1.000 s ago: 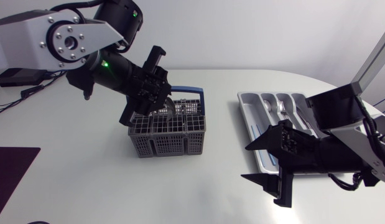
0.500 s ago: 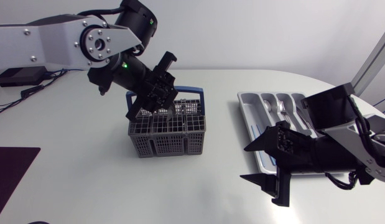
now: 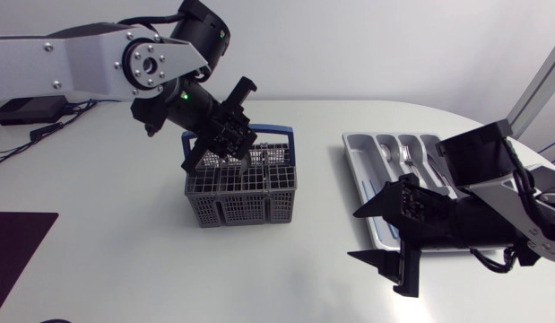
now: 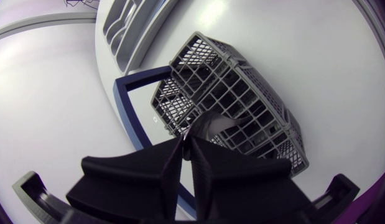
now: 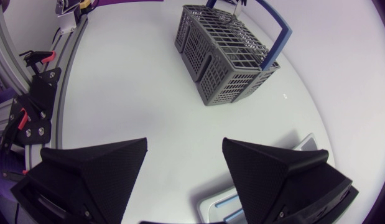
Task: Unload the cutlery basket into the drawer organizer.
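**Operator:** Where is my left gripper?

**Spotter:** Your left gripper (image 3: 230, 144) hangs over the far compartments of the cutlery basket (image 3: 241, 193), close beside the blue handle (image 3: 281, 135). In the left wrist view its 2 fingers are pressed together at the tips, clamped on a grey utensil (image 4: 209, 124) that sticks up out of the basket.

**Operator:** And the right one?

**Spotter:** Your right gripper (image 3: 371, 235) hovers over bare table (image 3: 125, 260), just off the near left corner of the drawer organizer (image 3: 358, 170). Its fingers are spread wide apart.

**Operator:** How much room do I have?

**Spotter:** The basket and the organizer stand well apart, with a strip of open table between them. The basket sits near the table's middle, away from every edge. The organizer lies nearer the rounded edge on your right. Your right arm covers most of its near half. The far ends of its compartments show, with forks (image 3: 407, 152) lying in them.
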Controlling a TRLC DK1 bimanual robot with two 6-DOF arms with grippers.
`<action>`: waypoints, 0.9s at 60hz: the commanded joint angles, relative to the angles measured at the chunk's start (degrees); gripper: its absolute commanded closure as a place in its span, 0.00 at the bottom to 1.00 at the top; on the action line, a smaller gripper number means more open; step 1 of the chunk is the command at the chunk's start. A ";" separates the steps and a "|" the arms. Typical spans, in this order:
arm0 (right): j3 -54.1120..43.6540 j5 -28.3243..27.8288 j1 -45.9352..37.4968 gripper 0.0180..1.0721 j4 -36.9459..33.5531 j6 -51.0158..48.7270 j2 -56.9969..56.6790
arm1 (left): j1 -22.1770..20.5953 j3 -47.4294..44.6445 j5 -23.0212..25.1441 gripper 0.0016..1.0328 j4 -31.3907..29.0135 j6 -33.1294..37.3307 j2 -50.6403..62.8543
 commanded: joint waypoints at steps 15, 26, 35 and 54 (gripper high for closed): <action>-1.85 -0.18 -0.14 0.17 -0.04 -0.44 -0.18 | -0.15 -0.18 -0.42 0.97 -0.53 1.70 -0.87; -1.67 -0.18 0.39 0.17 -0.48 -0.18 -0.62 | 0.29 -0.36 -0.16 0.97 -0.53 0.46 -3.33; -1.41 -0.09 1.18 0.17 -1.01 0.35 -1.33 | 0.46 -0.62 0.46 0.97 -0.53 0.20 -5.00; -0.27 -0.01 2.41 0.17 -1.89 2.37 -2.82 | -0.07 -0.97 0.46 0.97 -0.53 -1.29 -7.20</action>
